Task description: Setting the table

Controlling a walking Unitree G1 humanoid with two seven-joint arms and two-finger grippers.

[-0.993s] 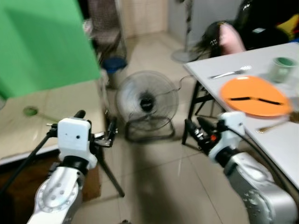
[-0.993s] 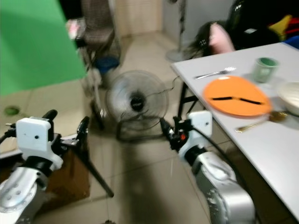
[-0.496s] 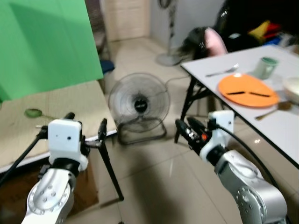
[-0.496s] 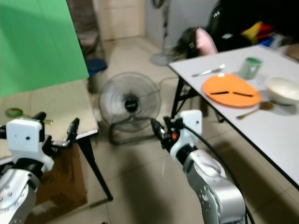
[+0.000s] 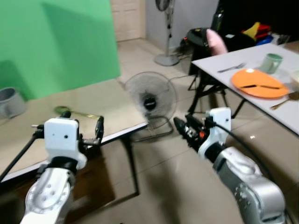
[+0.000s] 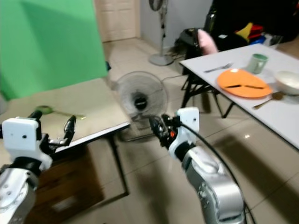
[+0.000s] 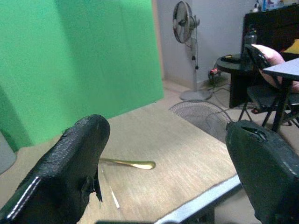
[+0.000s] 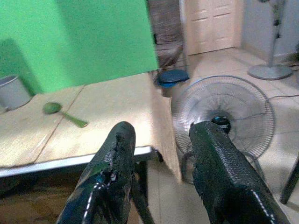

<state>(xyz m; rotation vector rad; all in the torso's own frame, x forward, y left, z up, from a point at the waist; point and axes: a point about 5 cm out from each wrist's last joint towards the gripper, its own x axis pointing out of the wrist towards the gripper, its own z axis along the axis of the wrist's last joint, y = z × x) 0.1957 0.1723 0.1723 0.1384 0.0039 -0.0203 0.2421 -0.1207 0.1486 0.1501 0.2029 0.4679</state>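
While both tools, left and right, hung open and empty, a green spoon lay on the wooden tabletop ahead.

A tiled room with a green screen, a wooden table, a white table, a floor fan, and a standing fan near a door.

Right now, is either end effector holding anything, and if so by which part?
Nothing is held. The left end effector is open above the wooden table, and the right end effector is open in mid-air, facing the floor fan.
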